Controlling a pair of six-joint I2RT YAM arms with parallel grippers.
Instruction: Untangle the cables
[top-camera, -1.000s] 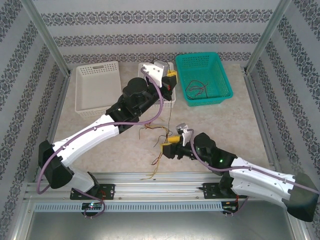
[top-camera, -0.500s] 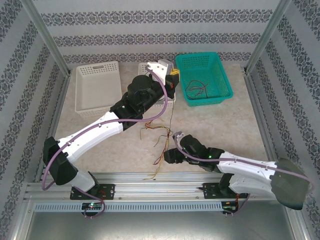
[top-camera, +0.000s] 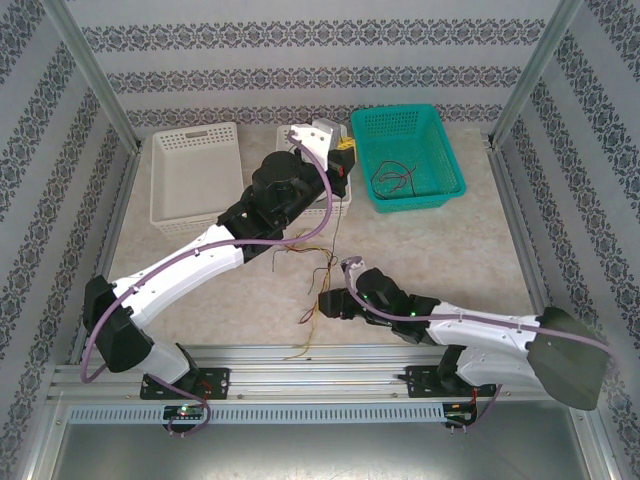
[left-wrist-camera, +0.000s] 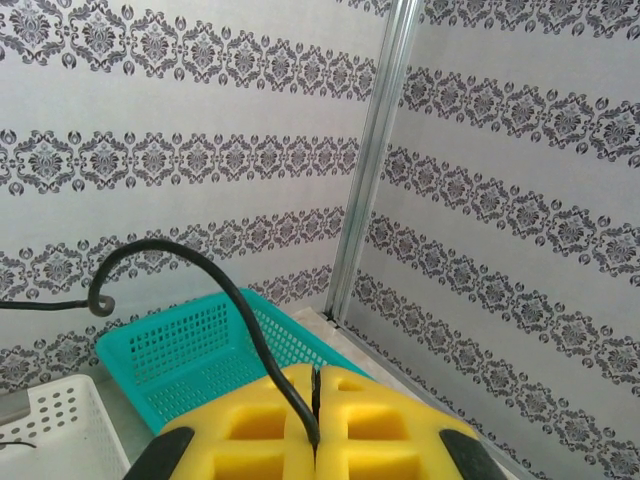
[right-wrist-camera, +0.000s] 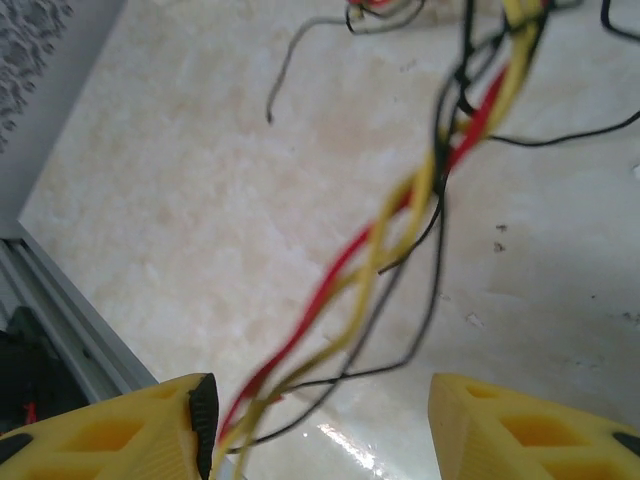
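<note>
Pinching left fingers (left-wrist-camera: 300, 435): we're clenched on one black cable (left-wrist-camera: 180, 250).
Right fingers (top-camera: 328, 303): released, straddling the cables (right-wrist-camera: 400, 215).
Twist: we should close low, pull gently.

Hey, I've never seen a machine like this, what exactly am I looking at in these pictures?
These are two white robot arms bolted side by side. The wide picture looks down from above and behind them; the other two come from a small camera on each wrist. The left pincer, up high, is shut on a thin black cable. The right pincer is low over the table, open, with a twisted bundle of red, yellow and black cables running between its yellow fingers. At the back stand a green basket with a few wires in it and a white basket.
</note>
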